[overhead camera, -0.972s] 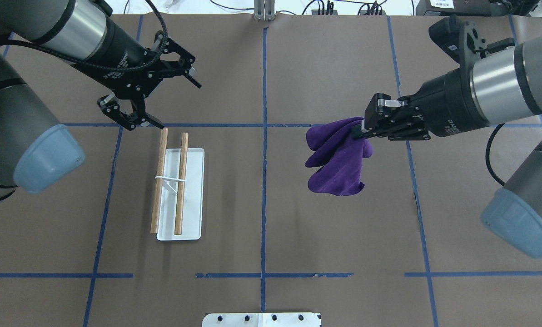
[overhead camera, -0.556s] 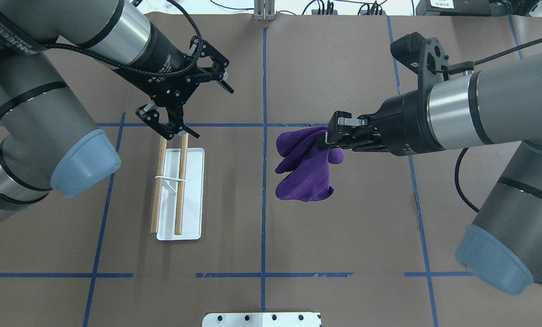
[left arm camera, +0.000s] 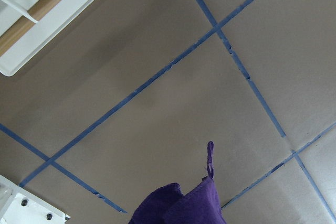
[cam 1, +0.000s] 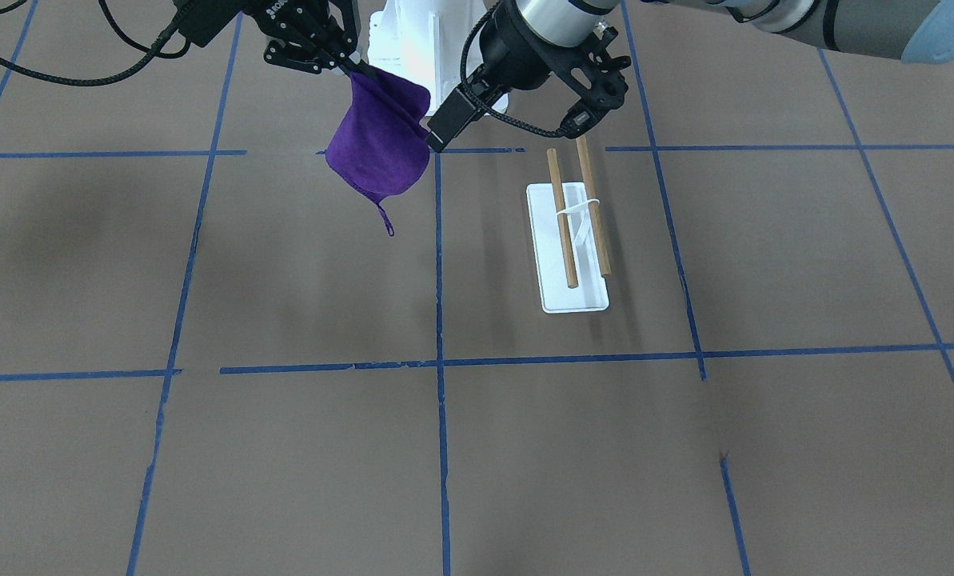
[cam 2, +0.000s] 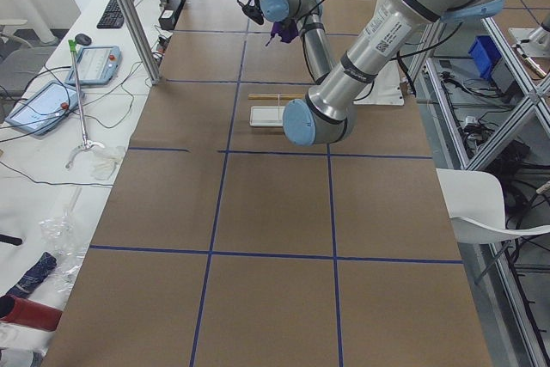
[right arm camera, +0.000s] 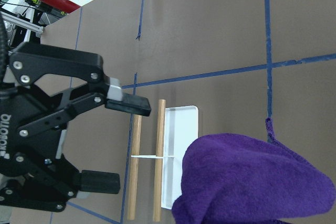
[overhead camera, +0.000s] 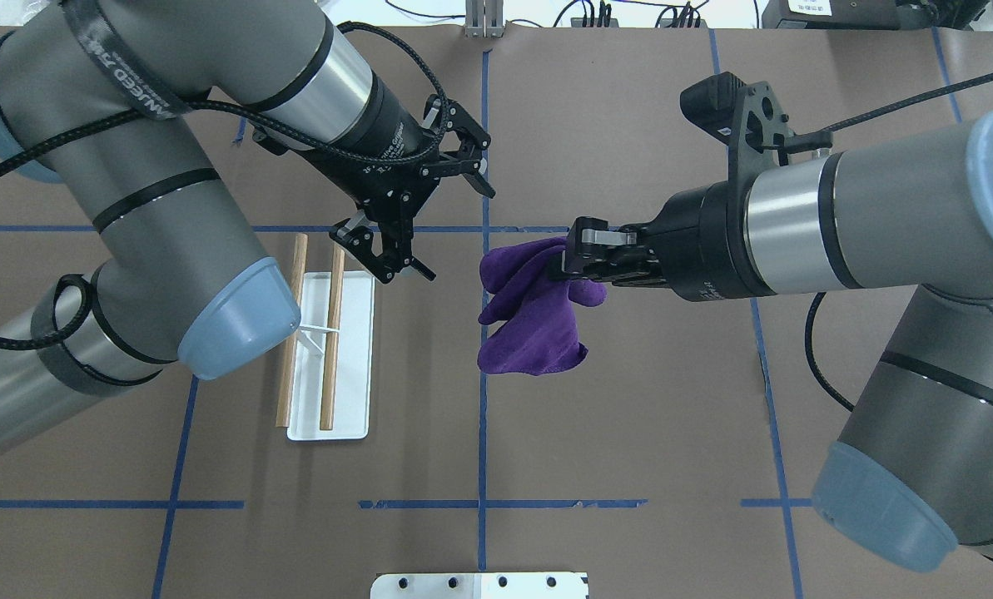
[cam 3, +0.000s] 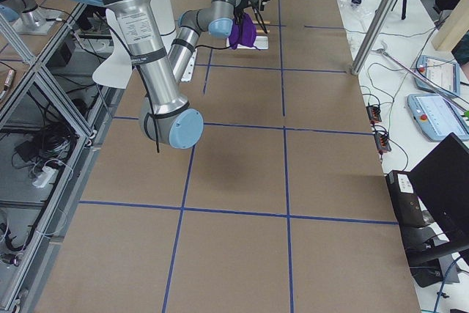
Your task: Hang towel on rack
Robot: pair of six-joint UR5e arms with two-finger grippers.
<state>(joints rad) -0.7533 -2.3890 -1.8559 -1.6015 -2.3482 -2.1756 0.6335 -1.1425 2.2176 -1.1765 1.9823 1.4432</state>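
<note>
Towel: hanging bunched from the right gripper, jaws clamping it, off the worktop, beside the rack and square to its rails' length. Left gripper, jaws gaping and empty, is hovering between them.

Grey arms, blue caps, black claws

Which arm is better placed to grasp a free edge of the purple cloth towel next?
Left: the left gripper is open and empty beside the purple cloth towel; the right gripper is shut on its top.
</note>
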